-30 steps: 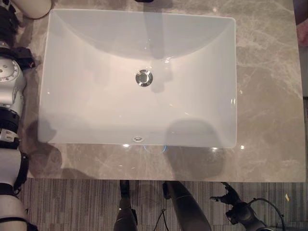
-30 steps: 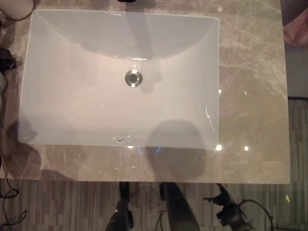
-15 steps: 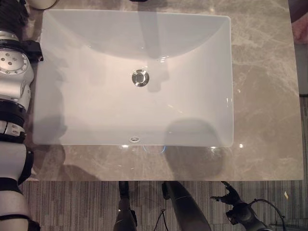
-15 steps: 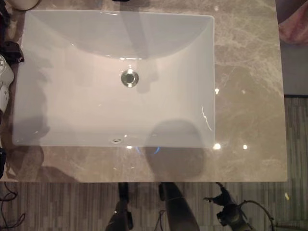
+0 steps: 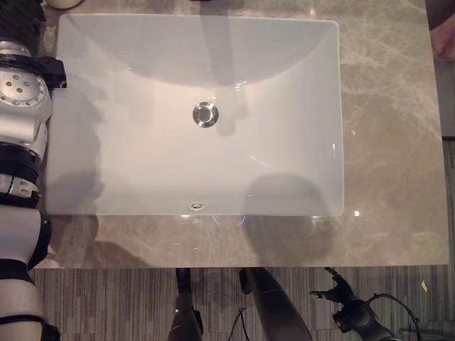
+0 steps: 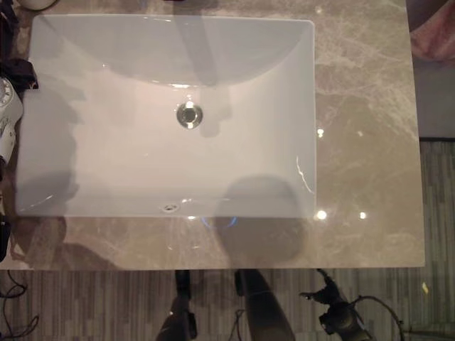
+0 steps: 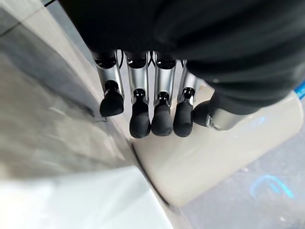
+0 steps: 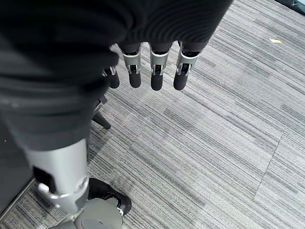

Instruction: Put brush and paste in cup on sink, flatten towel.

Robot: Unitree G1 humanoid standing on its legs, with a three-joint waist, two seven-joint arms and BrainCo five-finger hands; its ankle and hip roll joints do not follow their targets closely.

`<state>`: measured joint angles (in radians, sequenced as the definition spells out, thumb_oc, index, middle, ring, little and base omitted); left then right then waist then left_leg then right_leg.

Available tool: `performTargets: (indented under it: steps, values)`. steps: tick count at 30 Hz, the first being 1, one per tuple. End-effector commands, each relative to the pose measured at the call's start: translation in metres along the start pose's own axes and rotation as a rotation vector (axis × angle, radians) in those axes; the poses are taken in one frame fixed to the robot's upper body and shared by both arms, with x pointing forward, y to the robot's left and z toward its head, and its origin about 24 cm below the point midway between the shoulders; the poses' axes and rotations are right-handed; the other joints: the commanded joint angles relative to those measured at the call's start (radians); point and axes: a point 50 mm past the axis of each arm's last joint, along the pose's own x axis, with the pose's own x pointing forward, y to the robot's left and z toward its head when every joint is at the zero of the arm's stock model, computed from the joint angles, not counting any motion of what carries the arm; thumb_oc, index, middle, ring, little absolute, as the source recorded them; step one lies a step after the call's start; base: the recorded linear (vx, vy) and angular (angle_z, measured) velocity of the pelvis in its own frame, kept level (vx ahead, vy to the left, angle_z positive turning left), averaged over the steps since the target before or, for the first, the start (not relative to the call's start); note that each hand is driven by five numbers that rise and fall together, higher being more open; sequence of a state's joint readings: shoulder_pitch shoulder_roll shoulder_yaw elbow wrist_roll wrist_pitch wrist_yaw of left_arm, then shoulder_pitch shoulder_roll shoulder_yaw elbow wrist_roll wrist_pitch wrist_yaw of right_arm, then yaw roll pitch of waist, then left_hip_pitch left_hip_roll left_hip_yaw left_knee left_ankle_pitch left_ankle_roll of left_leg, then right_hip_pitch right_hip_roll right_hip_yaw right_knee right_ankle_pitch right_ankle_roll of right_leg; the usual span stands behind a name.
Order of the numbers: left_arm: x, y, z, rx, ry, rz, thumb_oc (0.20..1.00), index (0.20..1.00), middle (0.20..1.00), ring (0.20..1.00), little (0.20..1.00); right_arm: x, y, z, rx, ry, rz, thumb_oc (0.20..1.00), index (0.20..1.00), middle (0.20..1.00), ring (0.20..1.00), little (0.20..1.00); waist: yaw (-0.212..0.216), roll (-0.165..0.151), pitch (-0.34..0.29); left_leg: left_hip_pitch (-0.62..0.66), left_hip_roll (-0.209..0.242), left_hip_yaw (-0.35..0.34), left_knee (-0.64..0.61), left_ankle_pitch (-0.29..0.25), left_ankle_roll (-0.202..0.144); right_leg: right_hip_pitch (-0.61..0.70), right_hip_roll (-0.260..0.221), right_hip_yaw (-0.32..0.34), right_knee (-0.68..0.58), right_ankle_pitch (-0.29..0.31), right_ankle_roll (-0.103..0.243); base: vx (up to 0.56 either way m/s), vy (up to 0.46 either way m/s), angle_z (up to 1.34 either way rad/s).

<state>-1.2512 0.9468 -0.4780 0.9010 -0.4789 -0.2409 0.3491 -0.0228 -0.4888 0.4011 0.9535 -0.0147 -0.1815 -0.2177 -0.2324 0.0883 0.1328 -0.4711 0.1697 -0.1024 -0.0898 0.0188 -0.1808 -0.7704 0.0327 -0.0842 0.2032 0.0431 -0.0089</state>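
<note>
1. Your left hand point(image 7: 157, 112): fingers curled shut, holding nothing; dark tips are just in front of a cream, smooth, rounded cup point(image 7: 224, 157) at the sink's far-left corner.
2. Your right hand point(image 8: 155, 71): fingers loosely straight, nothing in it, hanging over grey striped carpet point(image 8: 214, 143).
3. Sink point(image 5: 306, 121): white, glossy, rectangular w/ round metal drain point(image 5: 205, 114).
4. Bench point(image 5: 391, 142): polished beige marble, veined.
5. Pink towel point(image 6: 430, 39): at bench's far-right edge, mostly cut off.
</note>
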Motion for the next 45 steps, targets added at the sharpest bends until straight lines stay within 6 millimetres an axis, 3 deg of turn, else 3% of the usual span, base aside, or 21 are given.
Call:
performTargets:
  steps: [1, 12, 22, 34, 38, 45]
  values:
    - [-0.006, -0.023, -0.015, 0.000, 0.069, -0.010, 0.200, 0.200, 0.200, 0.200, 0.200, 0.002, -0.018, 0.001, -0.025, -0.018, -0.049, 1.000, 1.000, 1.000, 1.000, 1.000, -0.043, 0.005, 0.061, 0.212, -0.033, 0.073, 0.003, 0.066, 0.004, -0.037, -0.022, -0.004, -0.006, 0.052, 0.117, 0.00, 0.000, 0.00]
    - [-0.014, -0.029, -0.020, 0.034, 0.063, -0.041, 0.200, 0.200, 0.200, 0.200, 0.200, 0.003, -0.020, -0.001, -0.049, 0.002, -0.046, 1.000, 1.000, 1.000, 1.000, 1.000, -0.032, -0.005, 0.072, 0.240, -0.043, 0.068, 0.003, 0.045, 0.013, -0.003, -0.039, -0.010, -0.007, 0.056, 0.118, -0.01, 0.007, 0.00]
    - [-0.040, -0.038, -0.042, -0.015, 0.091, -0.088, 0.200, 0.200, 0.200, 0.200, 0.200, 0.002, -0.025, -0.010, -0.071, 0.054, -0.051, 1.000, 1.000, 1.000, 1.000, 1.000, -0.019, -0.010, 0.079, 0.306, -0.080, 0.059, 0.003, -0.015, 0.049, 0.078, -0.075, -0.001, -0.018, 0.076, 0.128, -0.02, 0.048, 0.02]
    - [-0.092, -0.017, -0.072, -0.090, 0.103, -0.125, 0.200, 0.200, 0.200, 0.200, 0.200, -0.007, -0.026, -0.038, -0.075, 0.177, -0.045, 1.000, 1.000, 1.000, 1.000, 1.000, 0.005, -0.015, 0.076, 0.384, -0.123, 0.043, 0.003, -0.070, 0.098, 0.177, -0.098, 0.025, -0.022, 0.091, 0.140, -0.02, 0.064, 0.02]
    - [-0.102, -0.007, -0.086, -0.067, 0.155, -0.113, 0.200, 0.200, 0.200, 0.200, 0.200, -0.011, -0.019, -0.049, -0.075, 0.224, -0.019, 1.000, 1.000, 1.000, 1.000, 1.000, 0.004, -0.017, 0.068, 0.395, -0.130, 0.046, 0.003, -0.077, 0.104, 0.196, -0.103, 0.038, -0.026, 0.096, 0.145, -0.02, 0.036, 0.00]
    - [-0.124, -0.009, -0.107, -0.088, 0.246, -0.115, 0.200, 0.200, 0.200, 0.200, 0.200, -0.020, -0.012, -0.066, -0.044, 0.307, 0.002, 1.000, 1.000, 1.000, 1.000, 1.000, 0.003, -0.010, 0.023, 0.423, -0.128, 0.065, 0.003, -0.084, 0.106, 0.238, -0.093, 0.051, -0.057, 0.101, 0.141, 0.03, 0.001, -0.02]
